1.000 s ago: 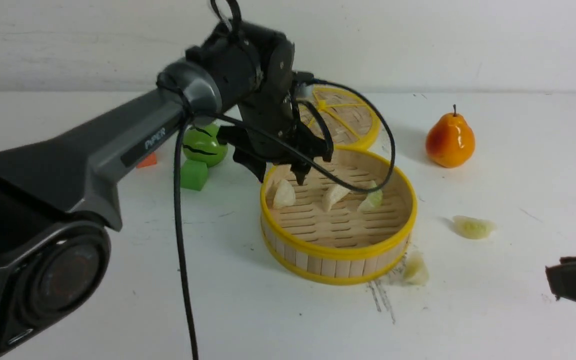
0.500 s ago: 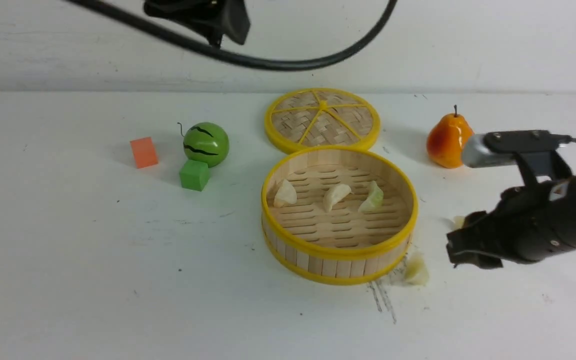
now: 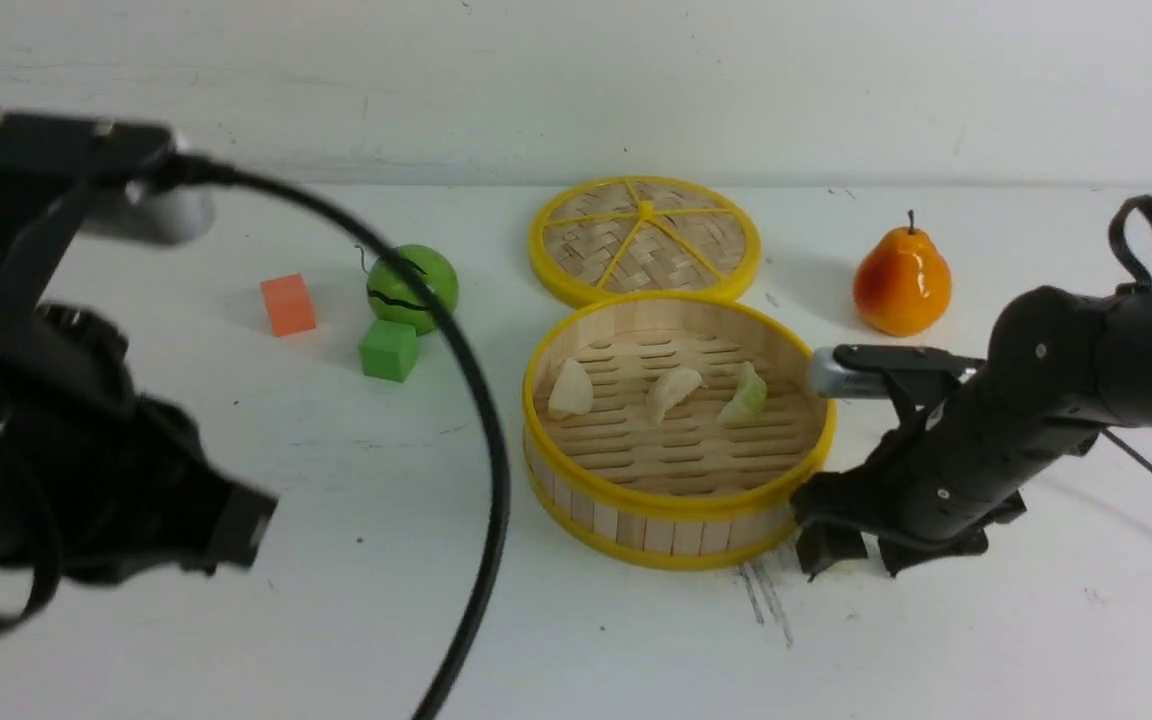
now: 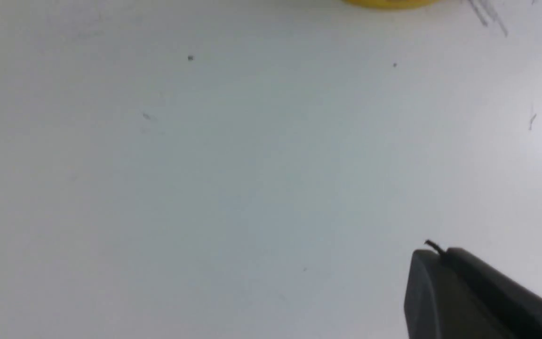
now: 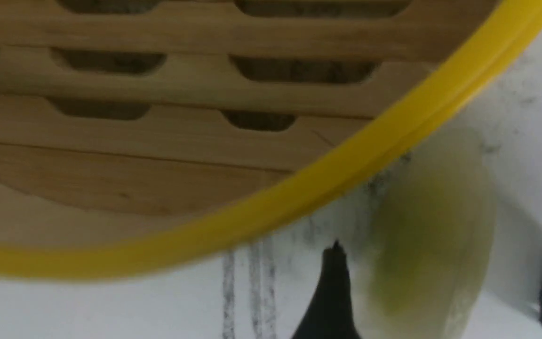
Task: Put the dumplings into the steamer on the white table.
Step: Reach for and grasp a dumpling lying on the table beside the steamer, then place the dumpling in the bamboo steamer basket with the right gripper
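The steamer (image 3: 678,500) stands mid-table on the white table (image 3: 936,650) and holds three dumplings: two cream-white ones (image 3: 571,388) (image 3: 671,390) and one pale green one (image 3: 744,393). My right gripper (image 3: 854,562) is down at the table by the steamer's front right wall. In the right wrist view it (image 5: 445,245) is open, with a pale green dumpling (image 5: 431,235) lying between its fingers, just outside the steamer's yellow rim (image 5: 346,174). My arm hides the other loose dumpling. My left gripper (image 4: 433,254) looks shut and empty over bare table at the front left.
The woven yellow-rimmed lid (image 3: 644,238) lies just behind the steamer. An orange pear (image 3: 901,275) stands at the back right. A toy watermelon (image 3: 414,288), a green cube (image 3: 388,350) and an orange cube (image 3: 287,305) sit at the back left. The left arm's cable (image 3: 481,400) hangs in front.
My left arm has pulled back from over the steamer to the front left. My right arm has come in from the right and dropped, open, round the dumpling by the steamer.
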Robot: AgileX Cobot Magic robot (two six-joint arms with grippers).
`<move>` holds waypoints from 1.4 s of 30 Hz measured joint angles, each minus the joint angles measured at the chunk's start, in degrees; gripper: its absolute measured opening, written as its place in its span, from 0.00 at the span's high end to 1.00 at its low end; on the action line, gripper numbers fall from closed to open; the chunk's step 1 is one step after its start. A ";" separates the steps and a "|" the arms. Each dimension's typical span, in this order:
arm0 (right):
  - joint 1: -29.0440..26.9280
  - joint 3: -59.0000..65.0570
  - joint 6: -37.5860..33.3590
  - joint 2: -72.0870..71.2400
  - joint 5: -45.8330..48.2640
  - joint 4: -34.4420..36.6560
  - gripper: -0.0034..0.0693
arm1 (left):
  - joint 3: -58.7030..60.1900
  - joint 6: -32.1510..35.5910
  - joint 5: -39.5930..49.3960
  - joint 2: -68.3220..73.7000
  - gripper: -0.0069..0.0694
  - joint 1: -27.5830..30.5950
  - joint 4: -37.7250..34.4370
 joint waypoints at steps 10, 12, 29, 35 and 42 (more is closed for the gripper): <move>0.00 -0.15 0.06 -0.25 2.02 -0.39 0.65 | 4.83 -0.16 -1.10 -7.30 0.93 0.00 0.11; 0.00 0.01 0.06 -1.53 3.52 -1.82 0.64 | 4.83 -0.16 -1.35 -8.06 0.93 0.00 0.16; 9.94 -15.80 -1.02 -5.95 6.37 -4.82 0.69 | 4.83 -0.16 -2.22 -9.47 0.93 0.00 -0.26; 11.64 -19.49 -1.02 3.95 2.31 -1.38 0.69 | 4.83 -0.16 1.38 -9.80 0.93 0.00 -3.91; 11.64 -19.77 -1.02 6.45 2.71 0.19 0.46 | 4.83 -0.16 4.37 -10.81 0.93 0.00 -4.24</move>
